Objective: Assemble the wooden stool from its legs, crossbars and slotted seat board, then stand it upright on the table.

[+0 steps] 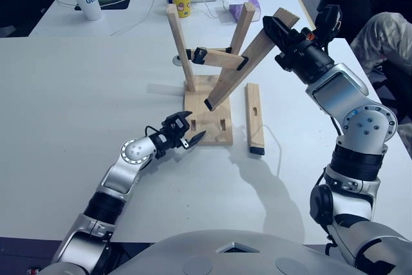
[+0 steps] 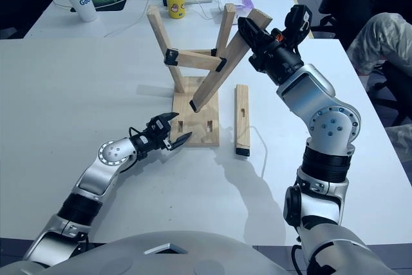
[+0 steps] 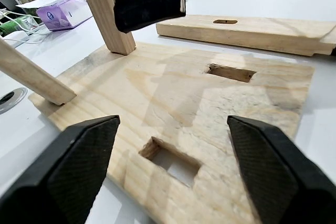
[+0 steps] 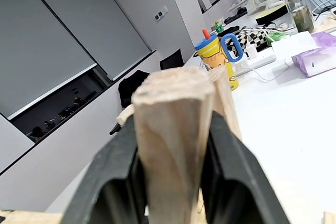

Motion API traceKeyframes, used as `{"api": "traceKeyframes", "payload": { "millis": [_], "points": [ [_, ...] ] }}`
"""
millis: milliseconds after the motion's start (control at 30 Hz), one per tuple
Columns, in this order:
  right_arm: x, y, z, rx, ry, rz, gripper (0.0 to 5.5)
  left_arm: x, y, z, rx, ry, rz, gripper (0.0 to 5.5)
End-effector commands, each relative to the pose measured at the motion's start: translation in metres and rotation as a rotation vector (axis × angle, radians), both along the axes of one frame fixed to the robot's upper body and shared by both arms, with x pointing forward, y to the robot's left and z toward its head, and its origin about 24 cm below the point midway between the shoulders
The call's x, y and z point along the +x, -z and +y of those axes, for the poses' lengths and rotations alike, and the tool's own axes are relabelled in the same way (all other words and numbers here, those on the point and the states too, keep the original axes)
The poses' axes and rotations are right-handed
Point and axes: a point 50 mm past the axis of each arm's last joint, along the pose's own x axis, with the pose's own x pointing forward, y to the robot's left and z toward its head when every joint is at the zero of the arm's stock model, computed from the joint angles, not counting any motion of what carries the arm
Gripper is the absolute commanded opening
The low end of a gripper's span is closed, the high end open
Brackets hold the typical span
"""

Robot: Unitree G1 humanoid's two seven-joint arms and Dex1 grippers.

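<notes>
— Where's the seat board right now?

— I've got the seat board (image 1: 209,134) lying flat on the white table (image 1: 77,107), mid-scene. Two legs stand at its far side. The left leg (image 1: 180,46) is close to upright and the second leg (image 1: 242,25) leans right towards its top. A crossbar (image 1: 219,59) joins them partway up.

— And your right claw?

— My right gripper (image 1: 278,29) is clamped on the top end of a third leg (image 1: 239,74), high over the board's far right. In the right wrist view I see the wood held tight between both fingers. That leg slants down to the left. Its black-capped end (image 3: 149,3) hangs above the board, between the standing legs and the two empty slots (image 3: 176,162) on the near side.

— Left one?

— My left gripper (image 1: 196,124) sits low at the board's near left edge, fingers spread wide with nothing between them. A loose leg (image 1: 254,117) lies flat on the table just right of the board.
</notes>
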Motion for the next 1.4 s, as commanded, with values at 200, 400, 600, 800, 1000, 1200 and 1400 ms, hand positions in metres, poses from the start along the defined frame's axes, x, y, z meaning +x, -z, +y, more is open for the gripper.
{"api": "traceKeyframes", "payload": {
  "millis": [200, 400, 600, 800, 1000, 1200, 1400],
  "points": [
    [0.001, -0.007, 0.003, -0.004, -0.021, -0.025, 1.03, -0.016, -0.029, 0.007, -0.147, 0.021, 0.066, 3.80],
    [0.002, -0.006, 0.002, -0.004, -0.018, -0.019, 1.03, -0.029, -0.007, 0.011, -0.008, 0.101, 0.201, 3.80],
    [0.003, -0.006, 0.002, -0.005, -0.027, -0.017, 1.03, -0.017, 0.002, 0.006, 0.062, 0.075, 0.156, 3.80],
    [0.004, -0.006, 0.003, 0.001, -0.027, -0.012, 1.03, -0.006, 0.007, -0.010, 0.046, 0.058, 0.121, 3.80],
    [0.005, -0.008, 0.001, -0.011, -0.003, -0.026, 1.03, 0.004, 0.012, -0.022, 0.035, 0.021, 0.106, 3.80],
    [0.007, -0.010, -0.005, -0.178, 0.113, -0.098, 1.03, 0.023, 0.008, -0.032, 0.000, -0.052, 0.056, 3.80],
    [-0.002, 0.008, -0.007, -0.274, 0.149, -0.116, 1.03, 0.029, 0.006, -0.038, -0.034, -0.084, 0.032, 3.80]
  ]
}}
